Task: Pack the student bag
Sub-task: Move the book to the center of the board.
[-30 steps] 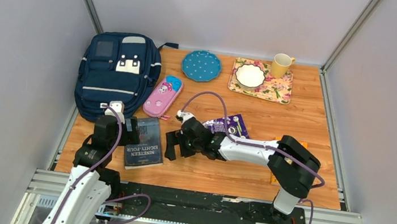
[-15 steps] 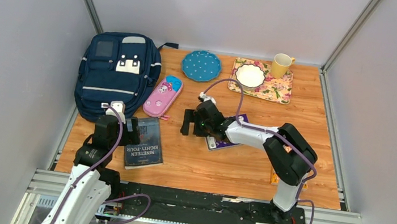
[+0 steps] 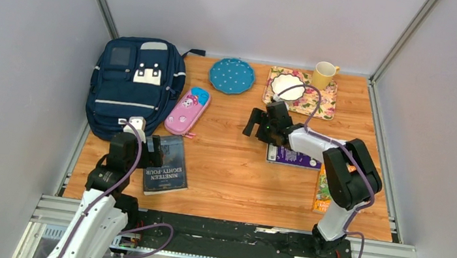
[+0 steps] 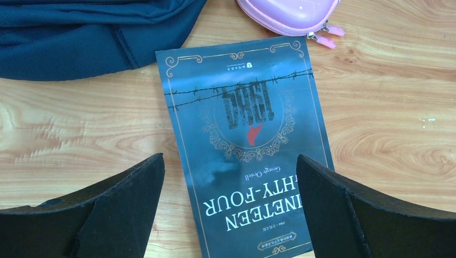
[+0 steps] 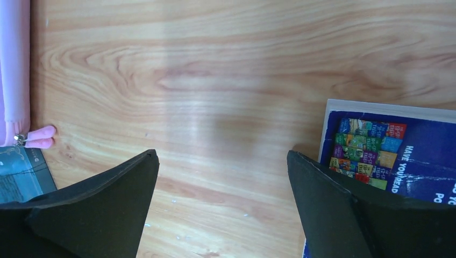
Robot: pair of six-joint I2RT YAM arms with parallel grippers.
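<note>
Upper left of the top view: large navy blue fabric backpack (image 3: 134, 84) lying flat, pockets up, inside hidden. Just right of it: one pink zipped pencil case (image 3: 187, 110). Below: left gripper (image 4: 230, 177) over a dark Nineteen Eighty-Four paperback (image 3: 165, 164), jaws spread wide, holding nothing. Top centre: one blue dotted plate (image 3: 232, 75). Right gripper (image 5: 223, 177) gaping too, empty, beside a purple book (image 3: 291, 156). Upper right: floral tray (image 3: 317, 106) carrying one white scalloped bowl (image 3: 288, 87), one yellow mug (image 3: 324, 75) at its corner. Lower right: third book, orange-green (image 3: 322, 188).
</note>
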